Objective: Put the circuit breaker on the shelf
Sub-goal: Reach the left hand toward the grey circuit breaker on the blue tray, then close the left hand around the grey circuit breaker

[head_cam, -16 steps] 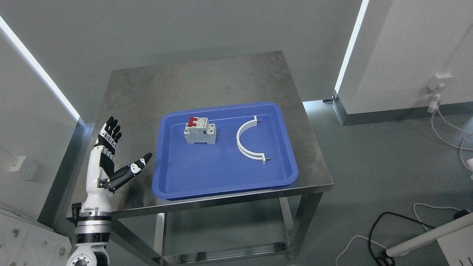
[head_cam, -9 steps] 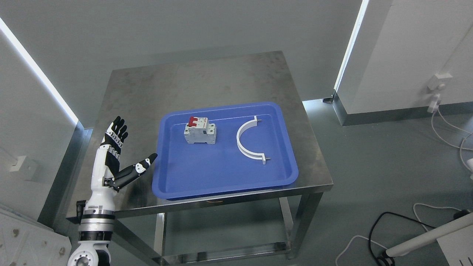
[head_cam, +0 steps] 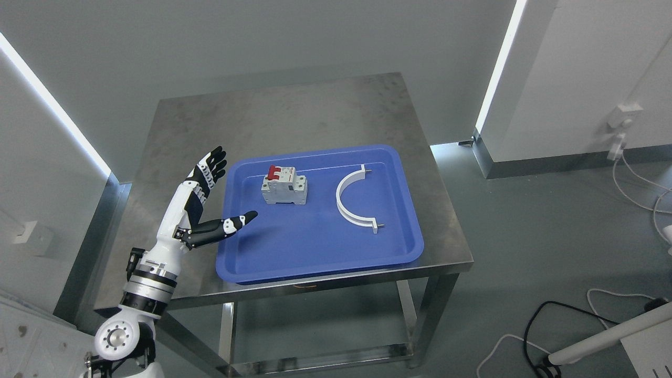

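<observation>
Steel table (head_cam: 294, 110) bears circuit breaker (head_cam: 284, 186), print unreadable.

The left hand (head_cam: 197, 210) is white with black finger joints; its wrist has silver and black rings.

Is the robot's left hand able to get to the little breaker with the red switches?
Probably yes. The left hand is open at the blue tray's left edge, and only bare tray floor lies between it and the circuit breaker. The white curved bracket sits on the breaker's other side.
</observation>
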You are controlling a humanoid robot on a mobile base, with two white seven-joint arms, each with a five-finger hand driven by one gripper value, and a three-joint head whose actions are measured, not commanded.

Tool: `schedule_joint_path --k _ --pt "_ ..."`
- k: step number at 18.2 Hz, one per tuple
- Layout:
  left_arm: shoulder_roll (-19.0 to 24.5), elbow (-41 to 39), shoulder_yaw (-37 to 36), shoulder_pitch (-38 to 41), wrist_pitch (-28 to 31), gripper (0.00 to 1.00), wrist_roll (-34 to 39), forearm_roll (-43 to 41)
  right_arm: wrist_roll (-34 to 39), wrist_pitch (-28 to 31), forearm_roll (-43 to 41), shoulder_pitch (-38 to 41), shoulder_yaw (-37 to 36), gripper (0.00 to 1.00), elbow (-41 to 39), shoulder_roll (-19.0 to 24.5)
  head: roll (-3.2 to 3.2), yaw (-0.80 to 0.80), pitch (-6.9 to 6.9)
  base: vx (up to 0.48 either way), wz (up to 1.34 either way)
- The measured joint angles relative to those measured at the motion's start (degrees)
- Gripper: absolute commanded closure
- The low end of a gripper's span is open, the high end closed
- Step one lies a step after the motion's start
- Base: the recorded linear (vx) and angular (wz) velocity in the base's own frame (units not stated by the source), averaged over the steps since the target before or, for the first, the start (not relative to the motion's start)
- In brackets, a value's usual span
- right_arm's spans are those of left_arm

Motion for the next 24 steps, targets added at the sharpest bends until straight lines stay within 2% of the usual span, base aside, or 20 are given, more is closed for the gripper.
schedule_joint_path --k 7,12,16,20,24 --pt "2.56 2.23 -1.74 -7.57 2.18 0.04 -9.50 -10.60 0.00 0.00 0.00 0.00 0.00 0.00 0.00 0.00 0.00 0.00 0.00 0.000 0.00" --pt "3.72 4.44 -3.53 -12.06 2.38 0.07 -11.22 -17.41 0.00 0.00 0.00 0.00 0.00 0.00 0.00 0.00 0.00 0.00 0.00 0.000 0.00" --pt "4.43 6.34 -5.03 -14.24 2.39 0.17 -12.51 -22.80 0.00 0.00 0.00 0.00 0.00 0.00 0.00 0.00 0.00 0.00 0.00 0.000 0.00" --pt "4.89 7.68 -6.05 -15.13 2.40 0.20 -16.56 -25.58 0.00 0.00 0.00 0.00 0.00 0.00 0.00 0.00 0.00 0.00 0.00 0.000 0.00" --pt "5.22 8.60 -6.63 -15.72 2.40 0.24 -17.54 -26.88 0.00 0.00 0.00 0.00 0.00 0.00 0.00 0.00 0.00 0.00 0.00 0.000 0.00"
